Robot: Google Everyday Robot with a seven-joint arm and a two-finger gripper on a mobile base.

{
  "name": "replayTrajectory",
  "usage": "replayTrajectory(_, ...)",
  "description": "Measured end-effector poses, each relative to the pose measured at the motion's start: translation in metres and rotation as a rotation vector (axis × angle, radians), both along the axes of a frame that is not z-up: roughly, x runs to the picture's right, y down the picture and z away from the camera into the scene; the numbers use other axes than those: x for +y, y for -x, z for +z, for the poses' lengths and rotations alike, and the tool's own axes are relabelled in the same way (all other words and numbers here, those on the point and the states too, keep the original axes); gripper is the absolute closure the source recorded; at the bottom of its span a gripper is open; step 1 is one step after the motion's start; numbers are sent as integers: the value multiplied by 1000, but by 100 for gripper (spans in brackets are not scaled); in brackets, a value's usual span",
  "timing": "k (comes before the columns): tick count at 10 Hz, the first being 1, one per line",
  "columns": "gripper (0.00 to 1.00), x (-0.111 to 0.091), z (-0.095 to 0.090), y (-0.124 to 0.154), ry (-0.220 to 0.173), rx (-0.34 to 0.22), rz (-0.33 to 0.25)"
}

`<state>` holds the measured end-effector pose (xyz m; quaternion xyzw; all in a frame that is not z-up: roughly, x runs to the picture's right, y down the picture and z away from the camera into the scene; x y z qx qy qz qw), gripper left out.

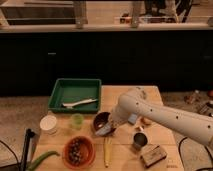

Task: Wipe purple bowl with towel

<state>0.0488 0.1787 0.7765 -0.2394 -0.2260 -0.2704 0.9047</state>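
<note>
The purple bowl (pixel 101 121) stands near the middle of the wooden table (pixel 150 95), just right of a small green cup. My white arm reaches in from the right, and my gripper (pixel 106 128) is down at the bowl's near right rim. A pale cloth, the towel (pixel 104 131), shows at the gripper's tip against the bowl's front edge. The arm hides the bowl's right side.
A green tray (pixel 75 94) with a white utensil lies at the back left. A white cup (pixel 48 124), a green cup (pixel 76 120), an orange bowl of food (pixel 78 151), a banana (pixel 106 152), a metal cup (pixel 139 141), a brown block (pixel 153 155) and a green vegetable (pixel 42 159) surround the bowl.
</note>
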Motion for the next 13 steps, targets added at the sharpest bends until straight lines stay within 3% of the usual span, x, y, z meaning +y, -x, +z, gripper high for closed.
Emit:
replayTrajectory(4, 98, -28, 19, -4, -20, 49, -9)
replayTrajectory(7, 98, -44, 29, 7, -34, 43, -35)
replayTrajectory(10, 98, -46, 35, 45, -32, -12, -93)
replayTrajectory(13, 98, -37, 31, 62, -22, -69, -136)
